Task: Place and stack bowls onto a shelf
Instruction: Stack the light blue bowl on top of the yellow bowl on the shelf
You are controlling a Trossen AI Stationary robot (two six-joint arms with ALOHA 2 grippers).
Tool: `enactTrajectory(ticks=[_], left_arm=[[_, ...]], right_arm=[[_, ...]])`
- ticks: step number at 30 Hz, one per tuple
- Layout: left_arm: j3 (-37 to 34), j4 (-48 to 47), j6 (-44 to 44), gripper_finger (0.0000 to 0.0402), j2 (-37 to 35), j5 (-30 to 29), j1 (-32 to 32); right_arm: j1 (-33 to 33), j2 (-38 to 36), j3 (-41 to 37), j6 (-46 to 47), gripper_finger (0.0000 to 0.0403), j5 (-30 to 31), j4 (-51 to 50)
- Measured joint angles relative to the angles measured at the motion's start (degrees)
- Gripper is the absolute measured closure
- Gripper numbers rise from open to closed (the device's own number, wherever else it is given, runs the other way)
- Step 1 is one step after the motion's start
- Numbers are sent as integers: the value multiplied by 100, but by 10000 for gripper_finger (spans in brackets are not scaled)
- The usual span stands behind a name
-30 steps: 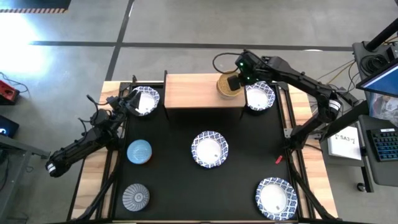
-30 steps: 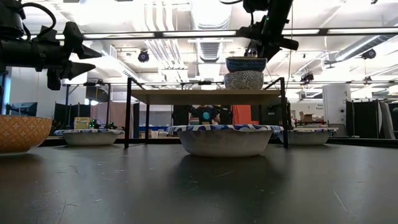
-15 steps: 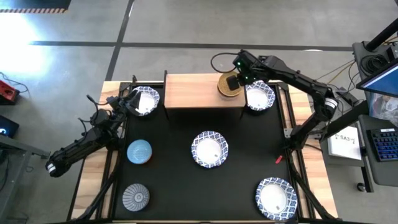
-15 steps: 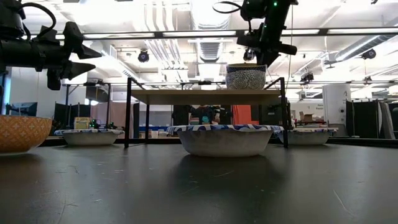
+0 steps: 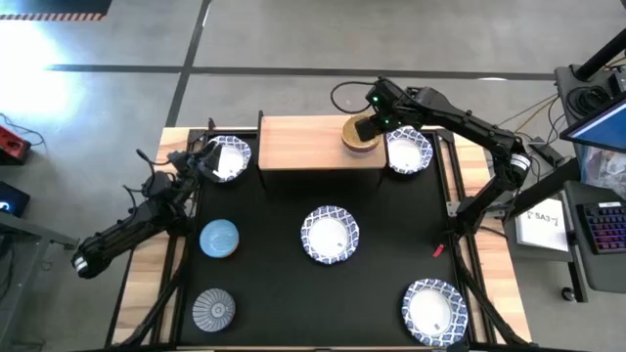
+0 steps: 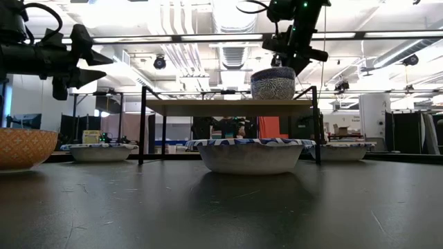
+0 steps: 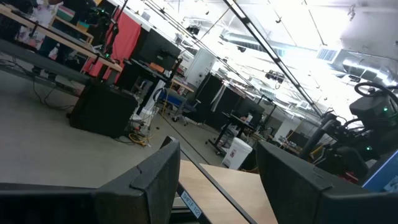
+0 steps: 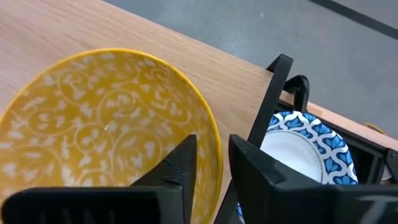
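Note:
A golden yellow bowl sits nested in a grey patterned bowl on the right end of the wooden shelf. My right gripper comes down on the yellow bowl's rim and is opening to let go of it. My left gripper is open and hangs in the air over the table's far left, beside a white blue-rimmed bowl. A blue bowl and a grey patterned bowl rest on the table at the left. My right gripper is letting go of the yellow bowl's rim on the side toward the table's right. One finger is inside the bowl and one outside. The fingers come from above, slanting down. The bowl rests in the bowl beneath it, slightly tilted.
Three more white blue-rimmed bowls lie on the black tabletop: at the centre, near right, and right of the shelf. A bowl with an orange patterned outside shows at the low view's left. The shelf's left half is bare.
My right gripper has gone down with the yellow bowl, which hung clear above the grey patterned bowl on the shelf and now sits nested inside it. The gripper has also shifted slightly, and the bowl's rim now looks a little tilted.

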Motion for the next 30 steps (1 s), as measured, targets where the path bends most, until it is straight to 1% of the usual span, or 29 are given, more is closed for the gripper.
enactTrajectory(ticks=[7, 16, 18, 20, 23, 30], left_arm=[[0, -1, -1, 206, 0, -1, 2], [0, 1, 0, 206, 0, 0, 2], [0, 1, -1, 206, 0, 0, 2], [0, 0, 0, 206, 0, 0, 0], [2, -1, -1, 206, 0, 0, 0], [0, -1, -1, 206, 0, -1, 1]], right_arm=[[-100, -10, 210, -449, 298, 11, -101], [-156, -30, 689, -1512, 306, 140, -47], [-158, -37, 695, -1805, 308, -12, -19], [-158, -37, 695, -2093, 310, -321, -35], [-156, -50, 695, -2336, 312, -620, -11], [-150, -237, 695, -2678, 306, -628, 12]])
